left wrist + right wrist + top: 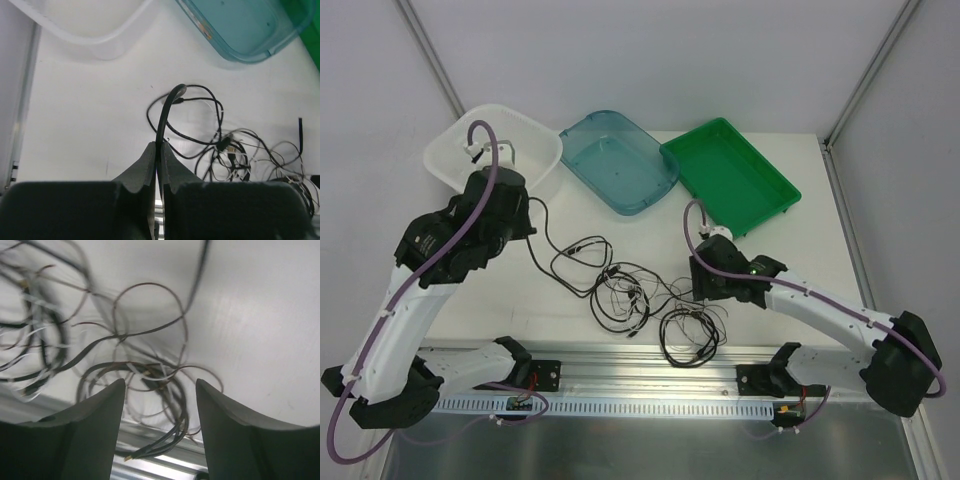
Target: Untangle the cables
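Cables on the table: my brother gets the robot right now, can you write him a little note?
Left gripper: shut on a black cable that rises off the table.
Right gripper: open, above a small coil near the table's front edge.
The other cables lie in a tangle mid-table.
Done: none separated yet; no cable shows in the blue tray or green tray.
Left: pull each cable free.

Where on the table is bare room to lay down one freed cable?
Bare table lies between the green tray and the right arm; a narrower strip runs between the blue tray and the cables. The near middle is crowded with them.
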Controlling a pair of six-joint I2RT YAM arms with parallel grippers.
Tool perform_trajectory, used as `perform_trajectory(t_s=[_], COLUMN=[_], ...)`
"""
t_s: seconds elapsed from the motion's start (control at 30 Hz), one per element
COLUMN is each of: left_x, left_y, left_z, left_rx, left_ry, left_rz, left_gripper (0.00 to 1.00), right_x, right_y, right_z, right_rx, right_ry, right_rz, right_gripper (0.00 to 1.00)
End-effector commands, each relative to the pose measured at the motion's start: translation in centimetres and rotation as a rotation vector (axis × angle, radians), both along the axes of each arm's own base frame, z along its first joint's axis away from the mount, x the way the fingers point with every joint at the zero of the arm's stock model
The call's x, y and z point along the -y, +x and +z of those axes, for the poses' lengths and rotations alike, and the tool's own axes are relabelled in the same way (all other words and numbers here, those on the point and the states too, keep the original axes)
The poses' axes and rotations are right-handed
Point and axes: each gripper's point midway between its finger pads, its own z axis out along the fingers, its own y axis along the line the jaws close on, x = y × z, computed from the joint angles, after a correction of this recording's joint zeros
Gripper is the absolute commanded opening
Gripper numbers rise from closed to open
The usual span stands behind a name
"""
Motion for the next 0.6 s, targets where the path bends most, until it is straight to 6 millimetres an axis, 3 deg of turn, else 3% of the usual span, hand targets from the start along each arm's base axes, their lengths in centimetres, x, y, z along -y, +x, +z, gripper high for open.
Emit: perform_trajectory(t_s=[0.0,0.13,0.23,0.27,0.43,0.47,0.5,0.57], left_x=[4.2,5.9,6.0,5.7,5.2,5.2,5.1,5.2], left_y=[-0.2,-0.4,-0.4,-0.4,-0.6,-0.7,-0.7,-0.8], left_z=[-2.7,-4.2,-4.2,-4.0,-2.6,-2.4,-2.4,-2.3], left_rx=[-0.098,-0.132,-0.131,-0.119,-0.072,-0.068,-0.068,-0.065], left_ry=[-0.107,-0.157,-0.159,-0.161,-0.184,-0.191,-0.192,-0.201], left_rz=[-0.133,-0.16,-0.155,-0.148,-0.134,-0.134,-0.131,-0.132], left_gripper=[0.0,0.0,0.0,0.0,0.0,0.0,0.0,0.0], right_x=[-4.4,-9.8,-14.0,-15.1,-20.5,-21.3,-22.2,-23.4], right_y=[0.4,-1.1,-2.4,-2.5,-5.0,-5.5,-6.2,-6.3], right_z=[6.5,10.8,12.1,11.1,9.5,9.3,7.8,7.4], right_rx=[0.161,0.266,0.296,0.289,0.273,0.275,0.253,0.264], right_ry=[0.133,0.293,0.383,0.352,0.399,0.4,0.376,0.369], right_rz=[0.143,0.274,0.409,0.46,0.661,0.712,0.746,0.78], right_gripper=[0.64,0.71,0.73,0.74,0.75,0.75,0.75,0.75])
